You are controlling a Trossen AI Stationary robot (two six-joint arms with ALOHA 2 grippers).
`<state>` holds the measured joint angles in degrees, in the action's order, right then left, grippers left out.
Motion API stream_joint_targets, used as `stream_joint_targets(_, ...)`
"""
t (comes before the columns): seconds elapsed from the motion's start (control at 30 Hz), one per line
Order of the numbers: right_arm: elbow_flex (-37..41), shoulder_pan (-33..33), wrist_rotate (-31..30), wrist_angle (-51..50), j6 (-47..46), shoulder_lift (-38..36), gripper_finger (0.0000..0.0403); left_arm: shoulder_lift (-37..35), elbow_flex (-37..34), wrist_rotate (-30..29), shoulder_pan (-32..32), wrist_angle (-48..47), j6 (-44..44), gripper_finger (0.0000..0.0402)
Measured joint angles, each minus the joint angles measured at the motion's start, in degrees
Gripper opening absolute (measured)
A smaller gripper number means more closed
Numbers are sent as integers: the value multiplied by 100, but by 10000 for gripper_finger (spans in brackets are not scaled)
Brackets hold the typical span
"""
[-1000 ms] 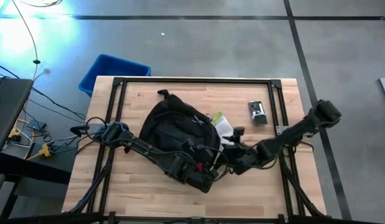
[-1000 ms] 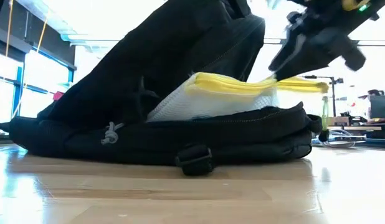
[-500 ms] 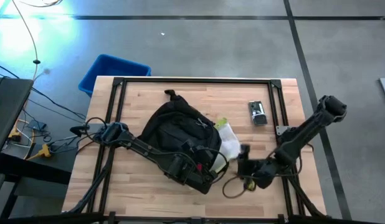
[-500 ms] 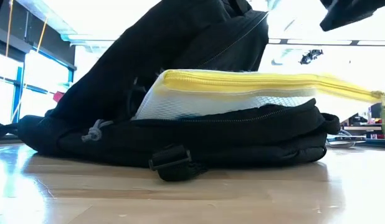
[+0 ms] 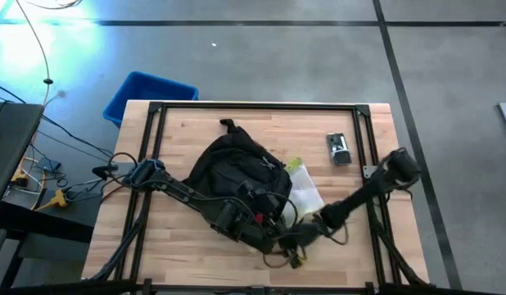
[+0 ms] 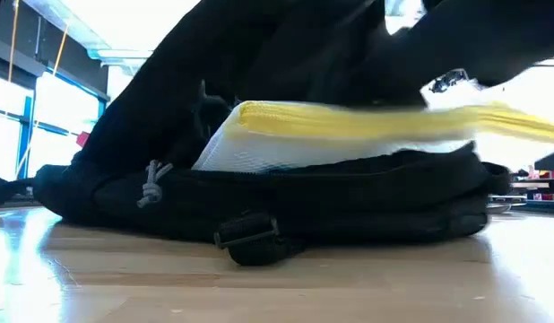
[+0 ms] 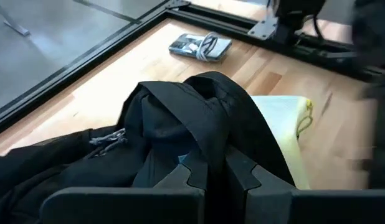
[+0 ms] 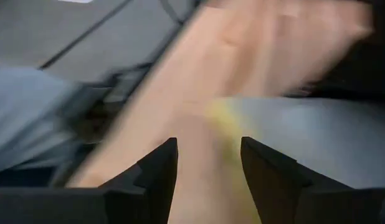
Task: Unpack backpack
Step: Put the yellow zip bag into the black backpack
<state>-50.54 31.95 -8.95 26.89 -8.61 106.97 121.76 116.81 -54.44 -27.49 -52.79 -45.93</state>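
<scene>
Beside our half-open, empty right gripper (image 8: 205,163), the yellow-edged pouch (image 5: 304,195) juts from the backpack (image 5: 237,172); left gripper (image 7: 218,180) pinches the fabric edge of its opening.

You get no readable text, label, brand, number or sign in any view. Backpack (image 5: 237,168) shows plain black fabric, no legible marking. Small packaged item (image 5: 339,148) near table's far right corner may carry print, too small for you to read.
</scene>
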Motion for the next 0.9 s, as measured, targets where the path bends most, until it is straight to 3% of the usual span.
stream_joint_targets(0.2,-2,-630,-358,171,-104,335,143,-37,0,169,-216,255,135,0)
stream_joint_targets(0.37,4,-998,-1100,123,-150,370,138,-44,0,368,-349,833,554,0)
stream_joint_targets(0.57,4,-1285,-2402,255,-183,370,138,-59,111,335,-404,1007,707,0)
stream_joint_targets(0.77,15,-1201,-2011,381,213,138,138,-66,134,261,-405,953,703,0)
stream_joint_targets(0.9,15,-706,-1650,-304,627,-322,138,-70,146,180,-449,944,670,0)
